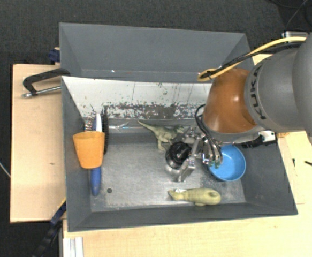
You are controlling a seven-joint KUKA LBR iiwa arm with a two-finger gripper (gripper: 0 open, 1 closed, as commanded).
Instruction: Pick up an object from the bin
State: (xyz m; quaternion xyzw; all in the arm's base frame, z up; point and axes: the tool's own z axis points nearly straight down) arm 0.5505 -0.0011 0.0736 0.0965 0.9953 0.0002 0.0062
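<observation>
Orange plastic cup (89,148) lies over a blue-handled brush (95,180) by the left wall, well apart from the gripper (185,167). Mid-bin by the back wall, just beside it, a green toy dinosaur (161,133) looks light and rubbery, best pinched across its body. Whether the jaws are released or clenched I cannot tell. Rightward, a blue bowl (231,167) seems stiff and slick; take its rim.

green dinosaur toy (164,133) | lying flat | middle back of bin (145,197)

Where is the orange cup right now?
In the camera view the orange cup sits at the bin's left wall, on top of the blue-handled brush, well apart from the gripper.
</observation>
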